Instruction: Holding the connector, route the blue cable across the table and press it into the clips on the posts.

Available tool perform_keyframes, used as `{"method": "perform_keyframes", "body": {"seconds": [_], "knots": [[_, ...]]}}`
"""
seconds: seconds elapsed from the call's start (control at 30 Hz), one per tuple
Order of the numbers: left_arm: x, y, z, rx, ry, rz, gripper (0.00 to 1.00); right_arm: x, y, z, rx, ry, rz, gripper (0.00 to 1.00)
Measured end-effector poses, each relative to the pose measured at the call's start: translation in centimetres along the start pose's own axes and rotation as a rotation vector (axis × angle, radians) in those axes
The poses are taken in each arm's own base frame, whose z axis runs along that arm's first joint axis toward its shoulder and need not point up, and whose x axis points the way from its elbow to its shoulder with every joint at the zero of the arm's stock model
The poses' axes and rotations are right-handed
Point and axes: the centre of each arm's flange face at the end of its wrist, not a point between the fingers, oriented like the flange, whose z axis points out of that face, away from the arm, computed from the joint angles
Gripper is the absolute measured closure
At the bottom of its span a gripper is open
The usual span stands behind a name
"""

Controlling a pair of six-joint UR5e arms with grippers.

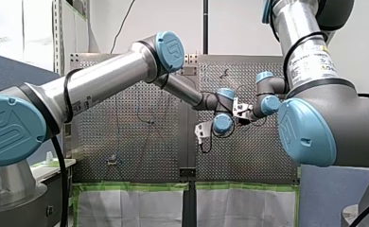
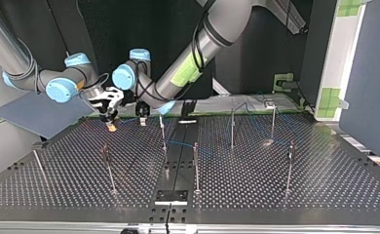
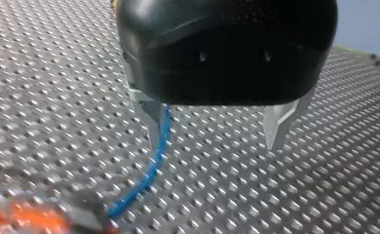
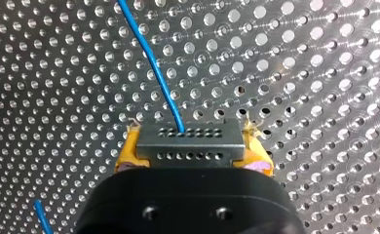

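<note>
Perforated steel covers the whole table [image 2: 285, 190], with thin posts [image 2: 196, 168] standing well apart on it. Both arms work close together at its far side in the top view, toward that view's left. The right gripper [image 4: 192, 152] has its yellow pads [image 4: 127, 155] clamped on the grey connector [image 4: 188, 135]. The blue cable [image 4: 151, 58] leaves the connector's upper face and trails off over the holes, and a second short stretch shows beside the gripper. The left gripper [image 3: 214, 145] hangs just above the plate with its metal fingers [image 3: 146, 114] wide apart. The cable runs down along one of them toward the orange blur of the other gripper, seemingly touching it but held by nothing. That is where I would expect trouble: if the right arm draws the connector away, the loose line may hook on that finger and go taut. Because the wire is thin where it enters the connector, a hard tug could strain that joint or twist the connector in the pads. With the two wrists this near each other, a careless swing could also knock them together. The slack on the plate might catch the wrong side of a post. From where I stand, the faint blue near the farther posts is too thin to tell whether any clip holds it.
</note>
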Motion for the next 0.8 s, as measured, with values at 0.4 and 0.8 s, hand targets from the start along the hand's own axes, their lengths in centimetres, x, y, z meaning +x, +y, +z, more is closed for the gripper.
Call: {"method": "perform_keyframes", "body": {"seconds": [0.4, 0.8], "knots": [[-0.6, -1.4, -0.4, 0.020, -0.031, -0.036, 1.00, 0.1, 0.0, 0.0, 0.000, 0.002, 0.003, 1.00], [-2.3, -1.2, -1.0, -0.020, -0.026, -0.034, 1.00, 3.5, -0.9, -1.0, 0.007, 0.036, 0.001, 1.00]]}}
